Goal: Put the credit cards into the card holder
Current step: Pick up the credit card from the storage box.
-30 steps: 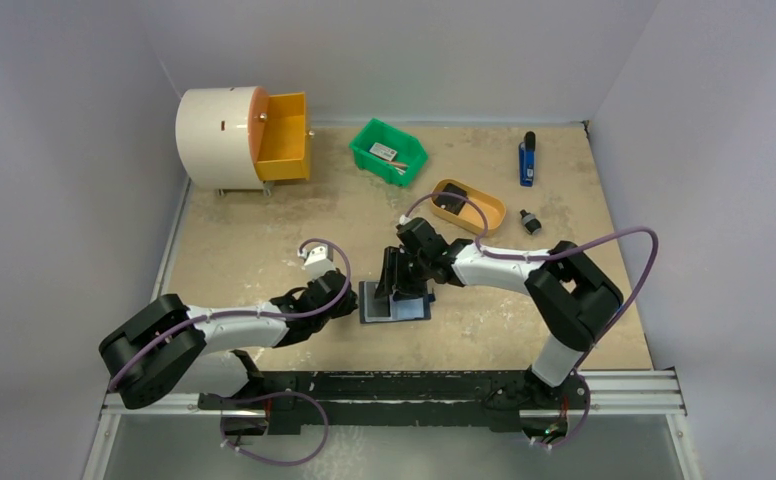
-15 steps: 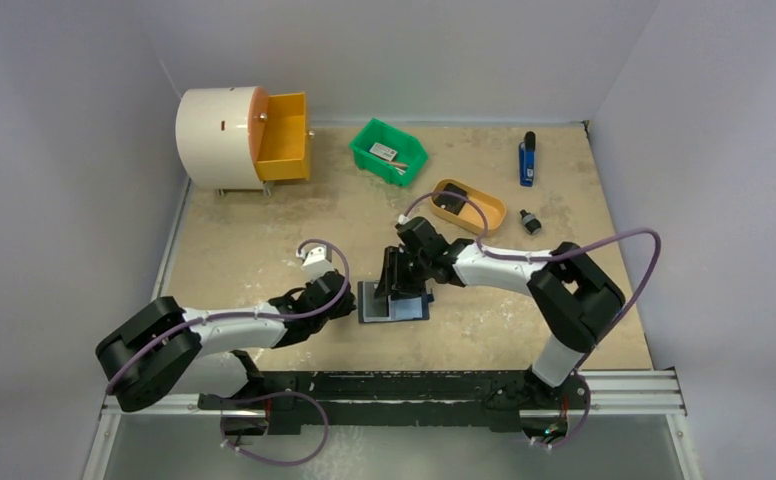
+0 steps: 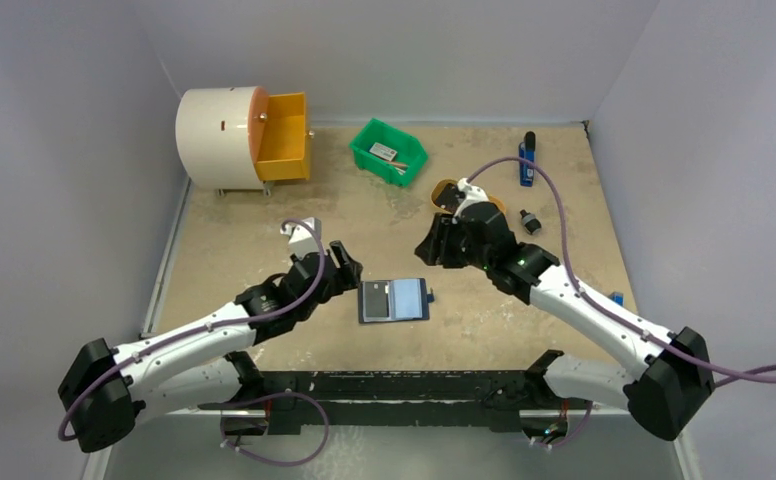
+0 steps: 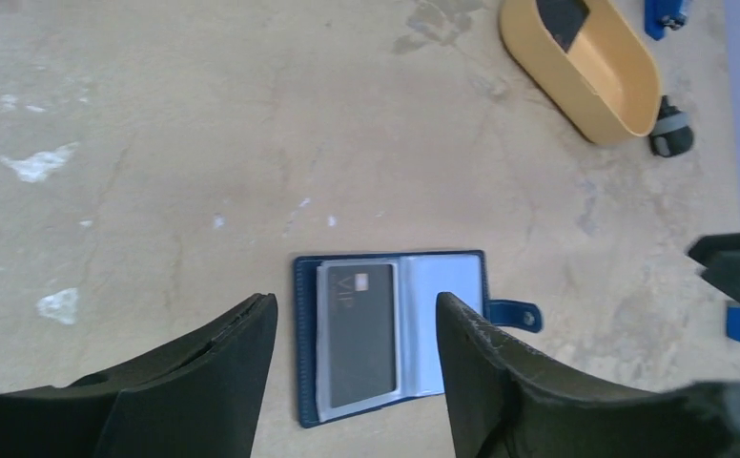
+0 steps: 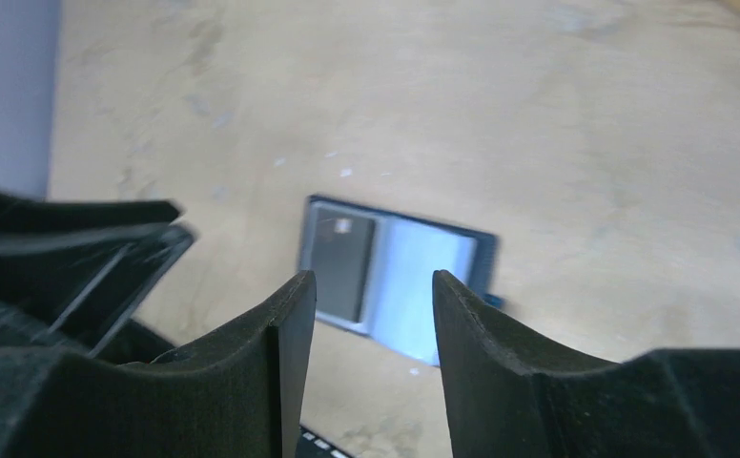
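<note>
The navy card holder (image 3: 394, 300) lies open and flat on the table, its snap tab to the right. A dark credit card (image 4: 359, 334) marked "VIP" sits in its left clear sleeve; the right sleeve (image 4: 433, 324) shows pale blue. My left gripper (image 3: 344, 265) hovers just left of the holder and is open and empty, and in the left wrist view (image 4: 355, 303) the holder shows between the fingers. My right gripper (image 3: 436, 245) hangs above and behind the holder, open and empty; the right wrist view (image 5: 371, 279) looks down on the holder (image 5: 400, 281) from a distance.
A yellow oval tray (image 3: 479, 205) with a flat black piece (image 4: 565, 14) stands behind the right gripper. A small black part (image 3: 530, 222), a blue-and-black tool (image 3: 528, 160), a green bin (image 3: 389, 150) and a white drum with an orange drawer (image 3: 284, 135) stand further back.
Both grippers have pulled away from the card holder: the left one rose and opened, the right one rose and swung back to the right. The holder stays open.
</note>
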